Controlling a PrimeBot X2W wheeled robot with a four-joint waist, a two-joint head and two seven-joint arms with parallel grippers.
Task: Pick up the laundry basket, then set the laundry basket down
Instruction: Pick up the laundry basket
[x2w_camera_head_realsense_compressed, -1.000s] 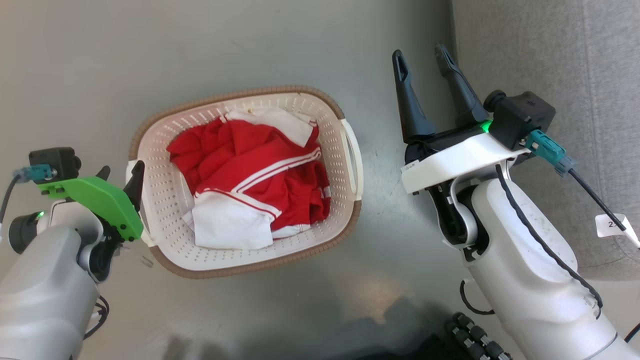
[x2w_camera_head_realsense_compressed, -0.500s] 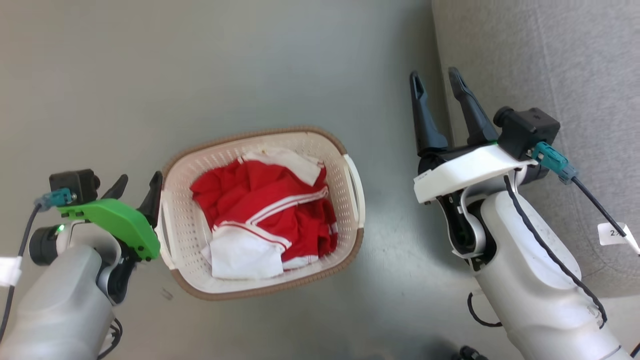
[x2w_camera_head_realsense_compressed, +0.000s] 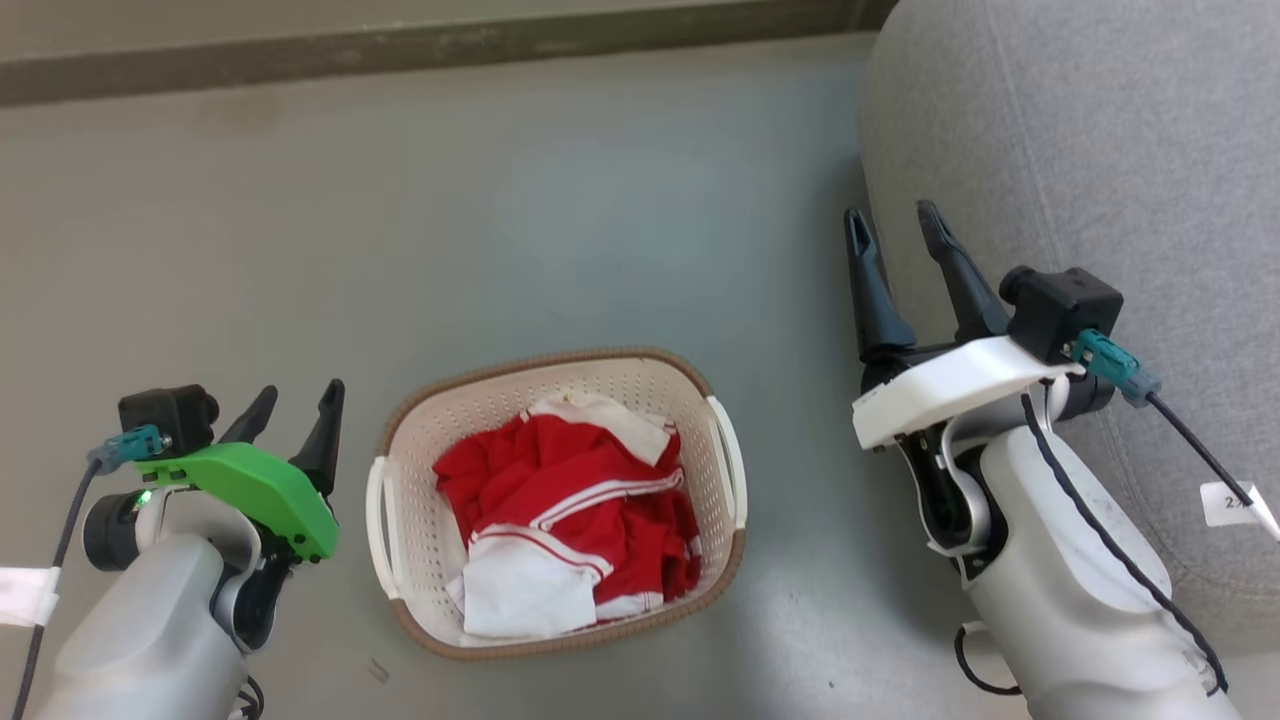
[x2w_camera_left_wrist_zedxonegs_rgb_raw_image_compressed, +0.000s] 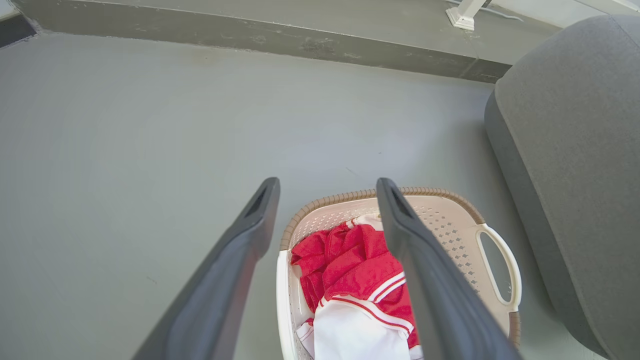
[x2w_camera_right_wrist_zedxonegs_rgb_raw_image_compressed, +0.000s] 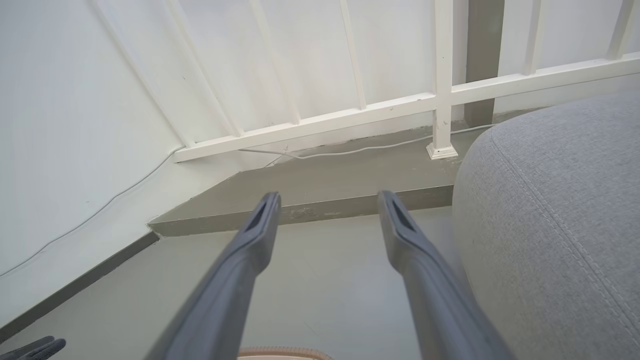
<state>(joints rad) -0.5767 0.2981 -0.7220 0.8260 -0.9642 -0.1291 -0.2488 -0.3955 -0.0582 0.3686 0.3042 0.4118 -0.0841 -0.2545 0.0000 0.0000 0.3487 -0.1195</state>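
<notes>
The basket (x2w_camera_head_realsense_compressed: 545, 358) sits on the grey floor (x2w_camera_head_realsense_compressed: 500, 200), low in the head view between the two arms, with red-and-white clothes (x2w_camera_head_realsense_compressed: 570, 500) heaped inside. The left end effector (x2w_camera_head_realsense_compressed: 300, 392) is just beside the basket's left handle (x2w_camera_head_realsense_compressed: 376, 515) — fingers apart, touching nothing. In the left wrist view the basket's near edge lies between those spread fingers. The right end effector (x2w_camera_head_realsense_compressed: 890, 215) is also spread and empty — well apart from the basket, close beside a grey cushion (x2w_camera_head_realsense_compressed: 1080, 150). Its wrist view looks toward a white railing (x2w_camera_right_wrist_zedxonegs_rgb_raw_image_compressed: 440, 75).
</notes>
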